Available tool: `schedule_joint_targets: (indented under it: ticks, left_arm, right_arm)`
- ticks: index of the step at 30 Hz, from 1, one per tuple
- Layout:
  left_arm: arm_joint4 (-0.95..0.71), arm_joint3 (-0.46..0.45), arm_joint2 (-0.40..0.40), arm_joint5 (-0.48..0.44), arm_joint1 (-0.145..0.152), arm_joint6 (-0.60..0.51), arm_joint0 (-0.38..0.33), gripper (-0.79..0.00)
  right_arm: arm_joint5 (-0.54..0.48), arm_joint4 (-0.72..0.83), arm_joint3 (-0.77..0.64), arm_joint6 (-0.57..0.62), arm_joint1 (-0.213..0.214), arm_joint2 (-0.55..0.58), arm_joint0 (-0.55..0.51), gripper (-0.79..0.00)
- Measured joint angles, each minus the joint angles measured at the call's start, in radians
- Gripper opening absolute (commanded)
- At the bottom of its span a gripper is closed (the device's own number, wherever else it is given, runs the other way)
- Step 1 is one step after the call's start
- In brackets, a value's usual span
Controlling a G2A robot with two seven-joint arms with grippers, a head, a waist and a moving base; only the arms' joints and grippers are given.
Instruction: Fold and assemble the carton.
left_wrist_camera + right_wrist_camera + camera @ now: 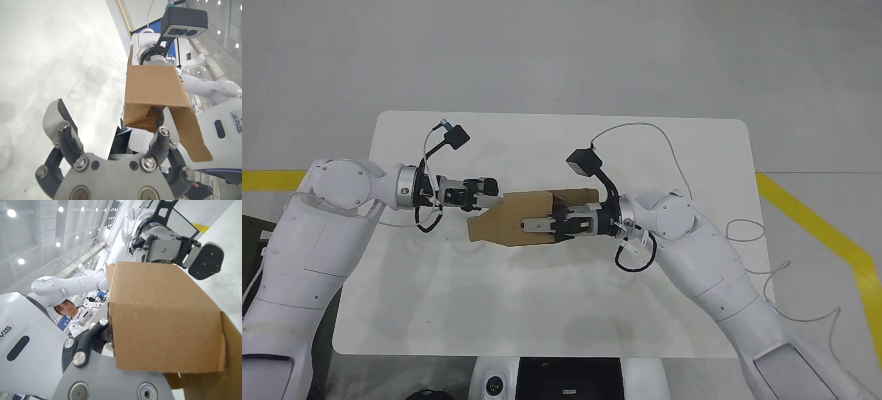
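The carton is brown. It is up between the two arms, over the middle of the table. It is already popped open into a box shape with square sides.

The ends are not shut yet. At the end near the left claw, one small flap is bent in and a long flap still sticks out. I think the job is about half done. The end flaps still need to be folded and tucked in.

The right claw is at the other end. It looks pinched onto the carton and seems to hold it up, though the carton hides one finger. The left claw is spread wide. One of its fingertips is right at the open end, by the small flap. The other fingertip is well apart from the carton.

The carton is far from every table edge. I think there is good room to turn it. The long flap is close to the left claw and could catch on it.
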Motion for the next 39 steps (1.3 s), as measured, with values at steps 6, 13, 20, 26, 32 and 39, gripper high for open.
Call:
schedule_joint_targets:
  ticks: [6, 13, 20, 26, 32, 39]
  left_arm:
    - [-0.002, 0.01, 0.002, -0.001, -0.001, -0.002, -0.006, 0.0]
    - [-0.008, 0.022, -0.018, -0.005, 0.004, 0.0, -0.004, 0.0]
    - [-0.015, 0.022, -0.064, -0.004, 0.014, 0.01, 0.006, 0.0]
    - [-0.037, -0.03, -0.077, -0.001, 0.017, 0.015, 0.012, 0.0]
    - [0.028, -0.093, -0.029, -0.001, 0.013, -0.028, -0.001, 0.0]
    - [0.109, -0.051, -0.018, 0.018, 0.015, -0.024, -0.013, 0.0]
  right_arm:
    - [-0.003, 0.003, 0.003, 0.002, -0.002, -0.001, 0.001, -0.785]
    - [-0.001, -0.011, 0.02, 0.002, 0.001, 0.016, -0.003, -0.785]
    - [0.014, -0.067, 0.048, -0.011, 0.017, 0.06, -0.021, -0.785]
    - [0.037, -0.11, 0.051, -0.026, 0.026, 0.08, -0.039, -0.785]
    - [0.046, -0.12, 0.043, -0.041, 0.026, 0.077, -0.046, -0.785]
    - [0.043, -0.116, 0.026, -0.044, 0.029, 0.088, -0.044, -0.785]
